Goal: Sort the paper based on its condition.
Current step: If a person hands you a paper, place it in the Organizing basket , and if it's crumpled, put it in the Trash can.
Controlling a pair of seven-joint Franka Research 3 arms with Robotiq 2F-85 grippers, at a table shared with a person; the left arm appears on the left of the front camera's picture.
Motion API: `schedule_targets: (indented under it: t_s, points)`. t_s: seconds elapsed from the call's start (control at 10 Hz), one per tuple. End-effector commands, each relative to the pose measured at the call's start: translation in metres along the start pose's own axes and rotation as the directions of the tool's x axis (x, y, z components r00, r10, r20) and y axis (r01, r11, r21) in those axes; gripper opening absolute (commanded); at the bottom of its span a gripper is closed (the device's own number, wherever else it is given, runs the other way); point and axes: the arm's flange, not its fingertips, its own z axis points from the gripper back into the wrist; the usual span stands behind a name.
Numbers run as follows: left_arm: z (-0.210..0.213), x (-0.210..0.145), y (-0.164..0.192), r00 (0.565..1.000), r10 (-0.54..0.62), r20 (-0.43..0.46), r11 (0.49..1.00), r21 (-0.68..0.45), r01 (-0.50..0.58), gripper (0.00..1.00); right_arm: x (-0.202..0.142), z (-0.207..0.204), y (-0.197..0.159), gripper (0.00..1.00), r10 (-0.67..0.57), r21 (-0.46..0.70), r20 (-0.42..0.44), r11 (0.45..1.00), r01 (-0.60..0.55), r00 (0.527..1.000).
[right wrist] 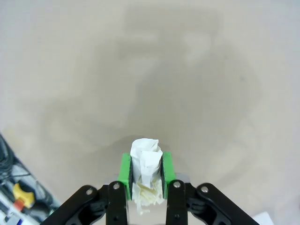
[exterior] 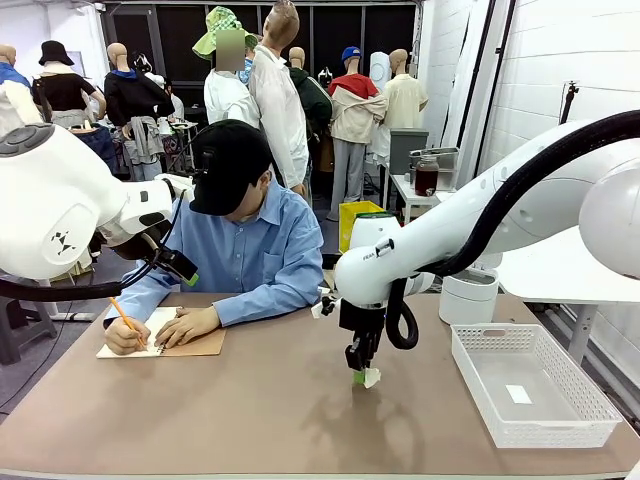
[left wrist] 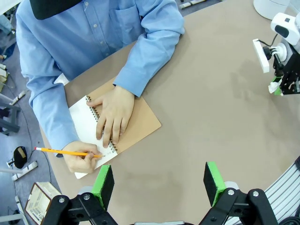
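Note:
A crumpled wad of white paper (right wrist: 145,161) is pinched between the green pads of my right gripper (right wrist: 146,171), which is shut on it. That gripper (exterior: 362,375) points straight down just above the middle of the brown table, the paper (exterior: 371,378) poking out at its tip. It also appears far off as the right gripper (left wrist: 281,86) in the left wrist view. High over the table's left side, my left gripper (left wrist: 158,185) is open and holds nothing; the front view has it at the left gripper (exterior: 180,268) near the person's shoulder.
A person in a blue shirt writes with a pencil (left wrist: 65,152) in a spiral notebook with a brown cover (left wrist: 140,122) at the far left. A white mesh basket (exterior: 472,375) holding a tiny white tag (exterior: 518,394) stands at the right, a white cylinder (exterior: 468,297) behind it.

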Motion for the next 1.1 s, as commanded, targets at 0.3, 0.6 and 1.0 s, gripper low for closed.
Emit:
schedule_targets:
  t_s: [0.3, 0.6, 1.0]
  points:
    - [0.000, -0.001, 0.000, 1.000, 0.000, -0.005, 1.000, -0.002, 0.000, 1.00, -0.044, 0.094, -0.040, 0.31, -0.111, -0.119, 0.005, 0.987, 0.111, 0.994]
    - [0.000, -0.001, 0.000, 1.000, 0.000, -0.005, 1.000, -0.002, 0.000, 1.00, -0.061, 0.148, -0.079, 0.31, -0.117, -0.234, 0.022, 0.965, 0.119, 0.993]
    - [0.000, -0.001, 0.000, 1.000, 0.000, -0.005, 1.000, -0.002, 0.000, 1.00, -0.059, 0.169, -0.107, 0.31, -0.170, -0.256, 0.034, 0.951, 0.173, 0.985]
